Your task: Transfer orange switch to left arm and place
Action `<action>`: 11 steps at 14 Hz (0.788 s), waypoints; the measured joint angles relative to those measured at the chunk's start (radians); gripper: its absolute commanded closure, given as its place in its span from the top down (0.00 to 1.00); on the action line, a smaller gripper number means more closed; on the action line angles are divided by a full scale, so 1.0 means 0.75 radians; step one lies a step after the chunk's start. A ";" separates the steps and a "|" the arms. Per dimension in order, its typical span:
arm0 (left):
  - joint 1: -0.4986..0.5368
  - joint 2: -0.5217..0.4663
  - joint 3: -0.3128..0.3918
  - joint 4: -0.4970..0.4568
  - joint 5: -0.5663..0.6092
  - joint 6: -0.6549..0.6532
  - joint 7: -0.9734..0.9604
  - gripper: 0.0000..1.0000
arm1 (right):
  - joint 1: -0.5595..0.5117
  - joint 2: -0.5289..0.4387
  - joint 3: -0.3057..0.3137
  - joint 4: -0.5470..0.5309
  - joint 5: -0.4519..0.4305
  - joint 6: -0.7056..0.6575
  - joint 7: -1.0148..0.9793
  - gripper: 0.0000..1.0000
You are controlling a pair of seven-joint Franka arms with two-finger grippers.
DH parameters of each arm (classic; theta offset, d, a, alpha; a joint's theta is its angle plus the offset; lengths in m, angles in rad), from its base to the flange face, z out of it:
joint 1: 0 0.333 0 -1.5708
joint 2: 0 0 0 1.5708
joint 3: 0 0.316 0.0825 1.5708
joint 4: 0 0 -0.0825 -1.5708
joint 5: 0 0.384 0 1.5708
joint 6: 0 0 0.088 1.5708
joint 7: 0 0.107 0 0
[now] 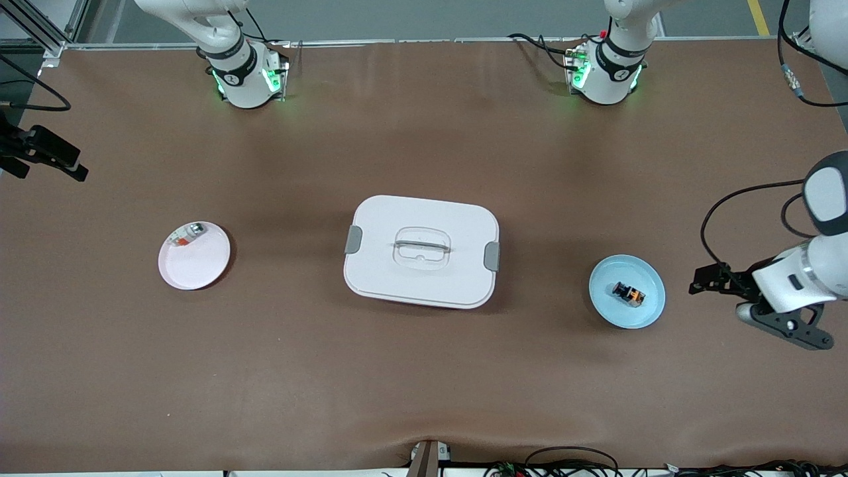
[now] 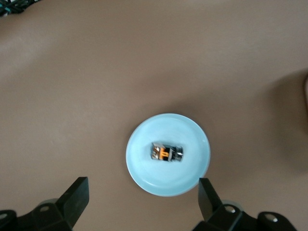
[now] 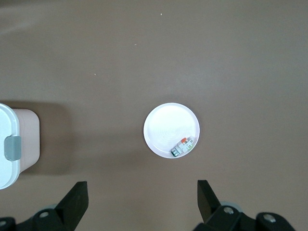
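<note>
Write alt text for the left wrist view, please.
Looking down on a brown table, the orange switch lies in the middle of a round pale blue plate. The left hand is up above the plate, its two black fingers spread wide open and holding nothing.

I see a wide brown bench [image 1: 424,384] under soft, even light, its covering slightly rippled at the near edge. Grey floor [image 1: 424,16] shows at the far edge, with black cables [image 1: 570,457] trailing along the near one.
</note>
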 measured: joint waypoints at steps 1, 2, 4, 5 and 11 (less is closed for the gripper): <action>0.018 -0.030 0.002 0.003 -0.027 -0.062 0.000 1.00 | 0.000 0.000 0.000 0.000 0.000 0.000 0.000 1.00; 0.038 -0.058 0.002 0.003 -0.041 -0.122 0.000 1.00 | 0.000 0.000 0.000 0.000 0.000 0.000 0.000 1.00; 0.059 -0.097 0.002 0.012 -0.049 -0.170 0.000 1.00 | 0.000 0.000 0.002 0.000 0.000 0.000 0.000 1.00; 0.058 -0.115 0.003 0.023 -0.050 -0.174 0.000 1.00 | 0.000 0.000 0.002 0.001 0.000 0.000 0.000 1.00; -0.201 -0.344 0.409 0.035 -0.213 -0.342 -0.020 1.00 | 0.000 0.001 0.004 0.001 0.000 0.000 0.000 1.00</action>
